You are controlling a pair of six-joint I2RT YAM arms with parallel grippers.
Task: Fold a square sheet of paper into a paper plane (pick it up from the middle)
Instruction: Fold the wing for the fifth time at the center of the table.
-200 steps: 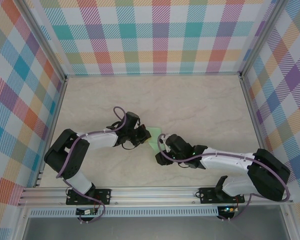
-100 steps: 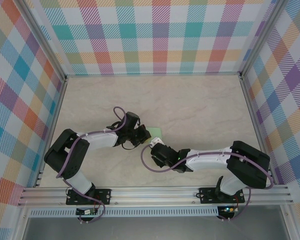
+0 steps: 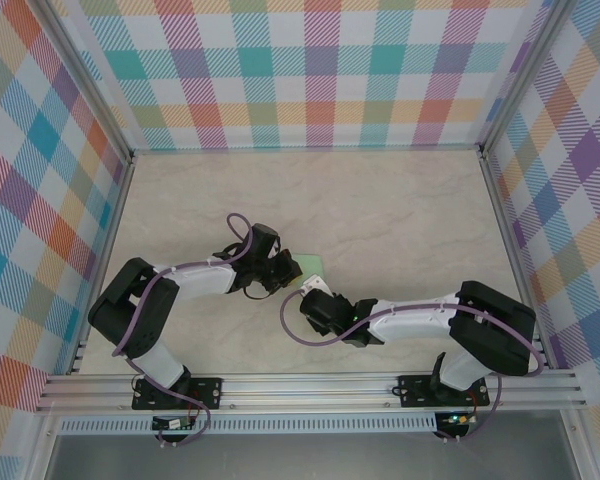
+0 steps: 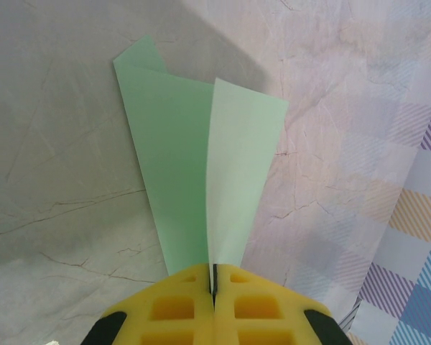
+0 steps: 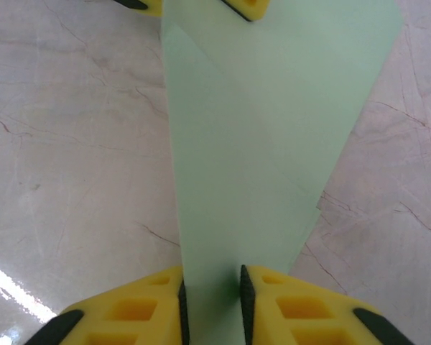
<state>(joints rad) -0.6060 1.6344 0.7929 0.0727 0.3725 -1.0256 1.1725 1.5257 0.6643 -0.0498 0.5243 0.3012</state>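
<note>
The square sheet of paper is folded into a slim pale green dart, the paper plane (image 3: 311,266). It lies low over the marble table between the two grippers. My left gripper (image 4: 214,267) is shut on the plane, and two folded layers (image 4: 201,144) fan out from it. My right gripper (image 5: 211,277) faces it from the other side. Its jaws stand a little apart, with the narrow end of the paper (image 5: 273,129) running between them. The left gripper's yellow fingertips (image 5: 248,7) show at the far end. From above, the left gripper (image 3: 285,268) and the right gripper (image 3: 310,292) almost meet.
The marble tabletop (image 3: 410,210) stretches out behind and to both sides of the grippers. Checked walls (image 3: 310,70) and metal rails (image 3: 500,200) close it in. The right arm (image 3: 420,315) lies low across the near right.
The right arm has swung left and reached in to the paper. Its jaws have narrowed around the narrow end. The left gripper has stayed shut on the paper without moving.
</note>
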